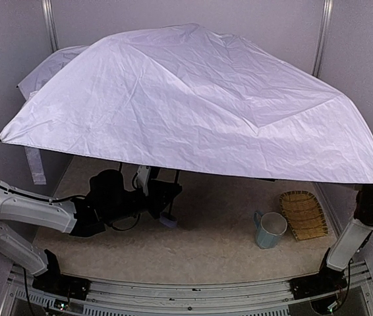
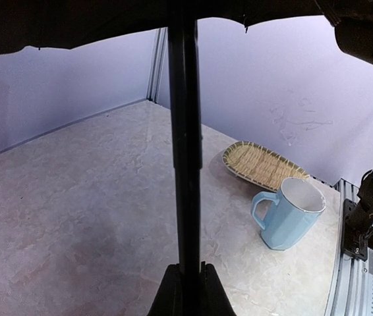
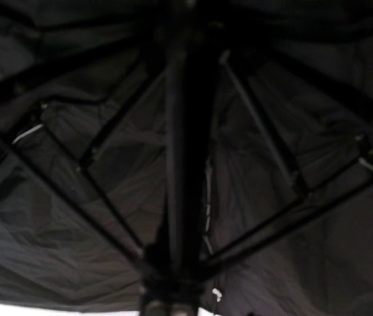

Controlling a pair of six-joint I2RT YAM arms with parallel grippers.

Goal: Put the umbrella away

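1. Arm bases sit at the near edge. The left arm [image 1: 35,209] reaches inward well above the tabletop [image 1: 206,253]. The right arm [image 1: 364,220] rises steeply and disappears under the canopy.
2. Left jaws are clenched on the thin black shaft [image 2: 185,131] of the umbrella [image 1: 200,99], low down and just above the small lavender handle knob [image 1: 168,220]. Whether the knob is in contact with the tabletop cannot be told. This low hold is judged to steady the shaft upright, leaving the upper part free for the other arm.
3. Right jaws point up along the shaft toward the black lining [image 3: 292,217] and the ribs [image 3: 259,131] that fan out from it. The dark wrist view does not show whether they are released or grasping. Their position suggests work on the sliding runner, which is probably what must be drawn down to fold the frame.
4. Bystanders stand right of centre: an upright pale blue mug [image 1: 270,229], with a woven tray [image 1: 303,214] just beside and beyond it. Both are well apart from the shaft and below the canopy's edge.
5. Canopy is fully open, lavender-grey outside, and spans nearly the whole workspace above both arms. A pale strap [image 1: 36,164] hangs from its left rim. Folding is judged not yet begun.
6. Writing: no brand, label or lettering is legible anywhere.
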